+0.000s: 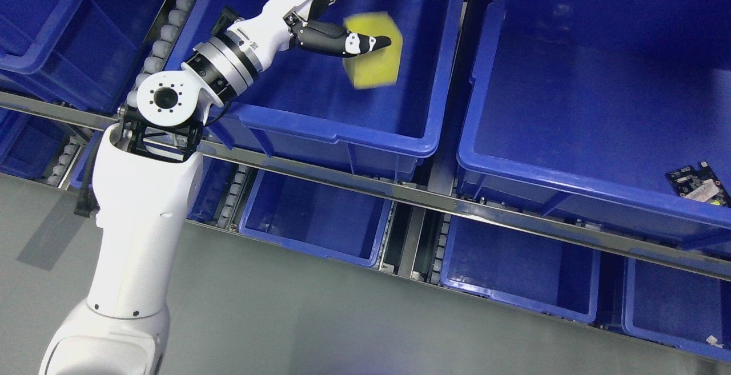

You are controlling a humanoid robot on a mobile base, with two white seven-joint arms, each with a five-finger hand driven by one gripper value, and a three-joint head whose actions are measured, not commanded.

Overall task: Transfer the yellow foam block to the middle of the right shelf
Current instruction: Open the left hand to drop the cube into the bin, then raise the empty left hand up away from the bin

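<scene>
- Left hand (pixel 342 7) reaches into the middle bin (pixel 342 129), arm coming up from the lower left over the bin's front-left corner.
- Fingers spread, thumb (pixel 342 43) stretched out long; the other fingers run off the top edge. Holds nothing.
- Block (pixel 374 52) is falling into the bin, blurred, nearer the right wall than the left, toward the back.
- Thumb tip lies across the block's upper part in this view; cannot tell whether it touches or just hangs above.
- Block is under and just right of the palm, between thumb and the other fingers — reads as a hand opened wide to let it go.
- Right bin (pixel 571 175) is next door across the divider, bare but for a circuit board (pixel 698 184) at its front-right corner.
- Right arm not seen.
</scene>
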